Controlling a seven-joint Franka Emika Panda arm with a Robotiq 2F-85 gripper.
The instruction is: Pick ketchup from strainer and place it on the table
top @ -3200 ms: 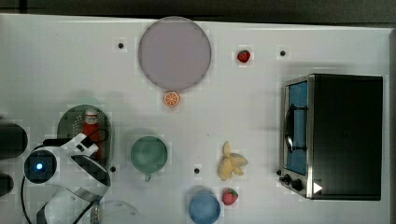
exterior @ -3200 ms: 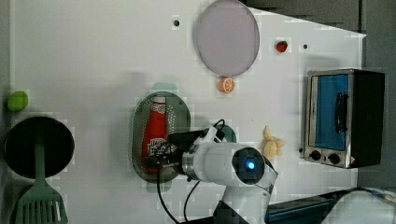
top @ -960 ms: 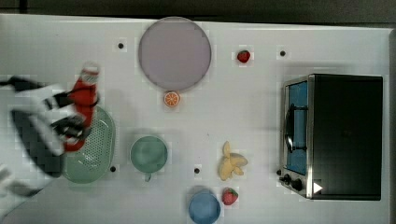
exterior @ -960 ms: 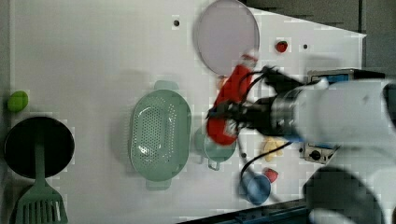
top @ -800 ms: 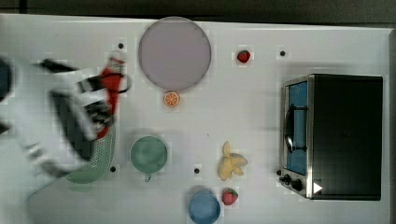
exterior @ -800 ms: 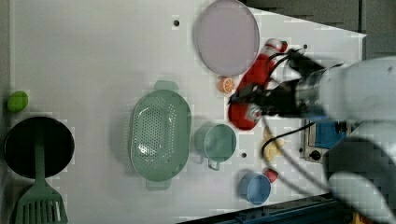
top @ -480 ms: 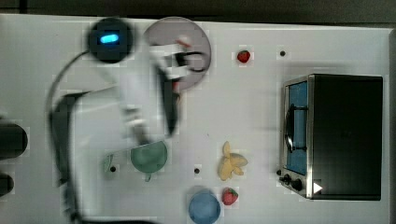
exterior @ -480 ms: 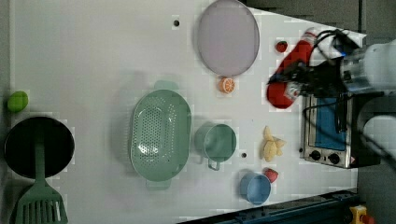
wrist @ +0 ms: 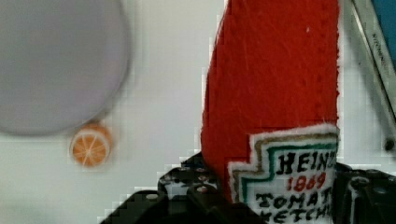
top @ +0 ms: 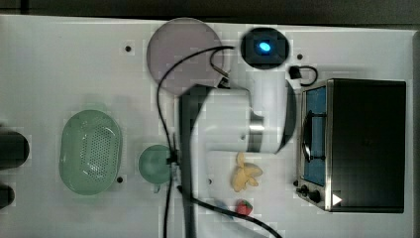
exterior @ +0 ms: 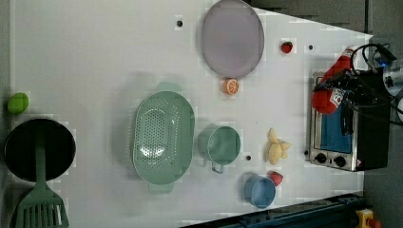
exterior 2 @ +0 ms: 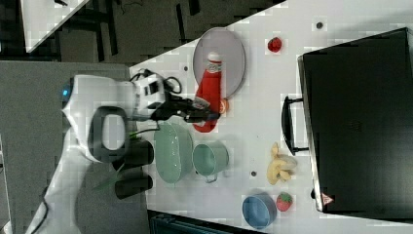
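One ketchup [wrist: 275, 107] label reads, seemingly, "HEINZ 1869 TOMATO KETCHUP".

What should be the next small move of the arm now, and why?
Probably lower the ketchup onto bare table and then open the fingers. The bottle is held in the gripper, clear of the surface, and the strainer already lies empty, so only the placing remains. A spot away from the grey plate and orange slice looks safest.
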